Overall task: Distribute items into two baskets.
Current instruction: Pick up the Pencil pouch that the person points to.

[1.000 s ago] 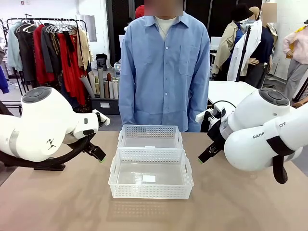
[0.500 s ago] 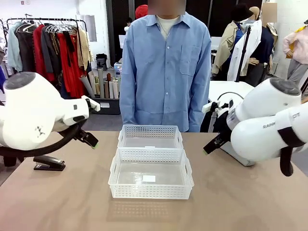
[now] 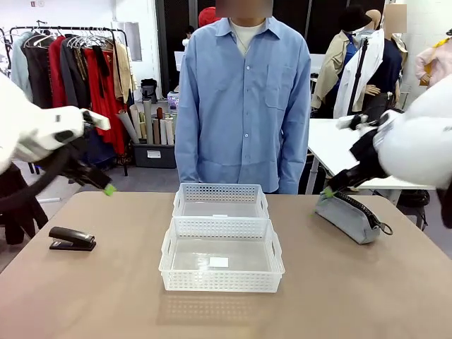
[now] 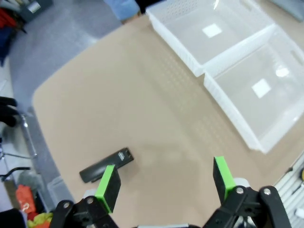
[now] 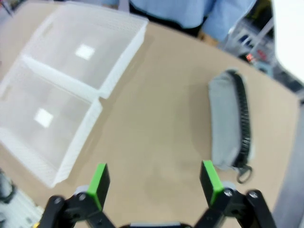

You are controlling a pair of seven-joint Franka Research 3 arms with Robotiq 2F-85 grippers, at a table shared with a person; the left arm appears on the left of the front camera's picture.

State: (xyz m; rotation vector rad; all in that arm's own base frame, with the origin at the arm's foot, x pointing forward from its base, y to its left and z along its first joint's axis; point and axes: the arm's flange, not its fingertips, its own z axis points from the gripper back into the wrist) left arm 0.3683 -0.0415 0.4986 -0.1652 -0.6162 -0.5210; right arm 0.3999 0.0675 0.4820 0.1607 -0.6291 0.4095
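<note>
Nothing is sorted yet, so the whole job is in front of me. The two baskets sit in the middle of the front view, one behind the other and touching: the near basket (image 3: 220,281) and the far basket (image 3: 220,192). Both have nothing in them.

The stapler (image 3: 71,239) lies on the table (image 3: 106,304) at the left side of the front view, well apart from the baskets. In the left wrist view it is at the lower left, just above one green pad. The left gripper (image 4: 165,183) hangs in the air over that part of the table. Its jaws are wide apart and hold nothing.

The pouch (image 3: 349,217) lies flat at the right side of the front view, zipper up, also well apart from the baskets. The right gripper (image 5: 154,180) is up above the table near it. Its jaws are wide apart too, and hold nothing.

The person (image 3: 242,99) stands at the far side, behind the baskets, and touches nothing.

So I think there are two pick-ups and two drops left. The stapler is close to my left arm and the pouch is close to my right arm. One thing should go in each basket.
</note>
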